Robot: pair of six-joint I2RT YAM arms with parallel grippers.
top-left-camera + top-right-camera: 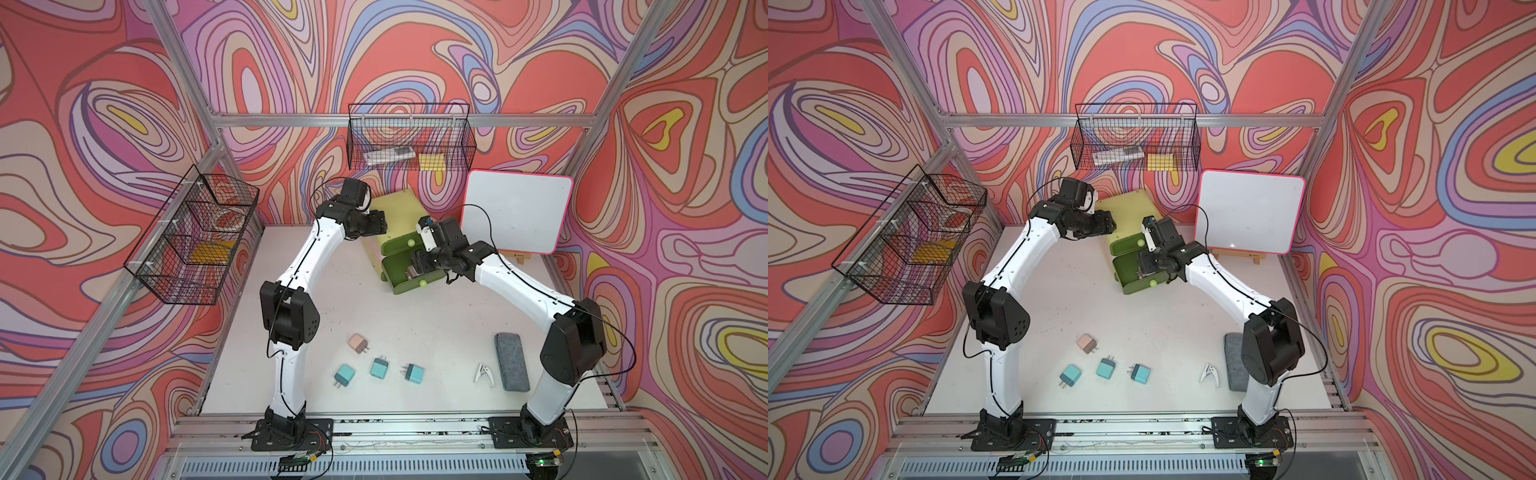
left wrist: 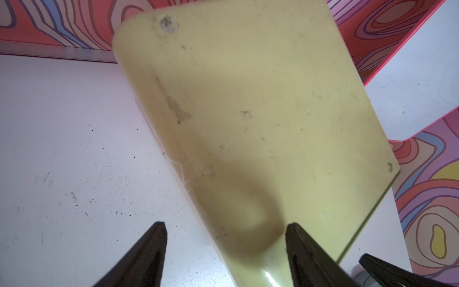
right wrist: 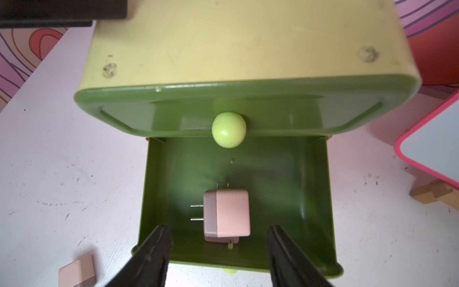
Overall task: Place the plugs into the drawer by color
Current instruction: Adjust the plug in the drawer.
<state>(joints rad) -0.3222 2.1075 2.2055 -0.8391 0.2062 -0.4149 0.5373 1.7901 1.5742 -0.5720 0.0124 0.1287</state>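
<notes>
Judging pink plug (image 3: pixel 229 213) in drawer (image 3: pixel 285 179): looked light, hard, slick; flat sides best. Right jaws stood open; left jaws, hold was unclear.

Plug (image 3: pixel 232 213) is pink, drawer (image 3: pixel 285 198) dark green, chest (image 3: pixel 223 44) pale yellow-green.

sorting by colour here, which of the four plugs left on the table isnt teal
The pink plug, the one set back from the others toward the drawer; the three teal plugs lie in a row in front of it.
</notes>
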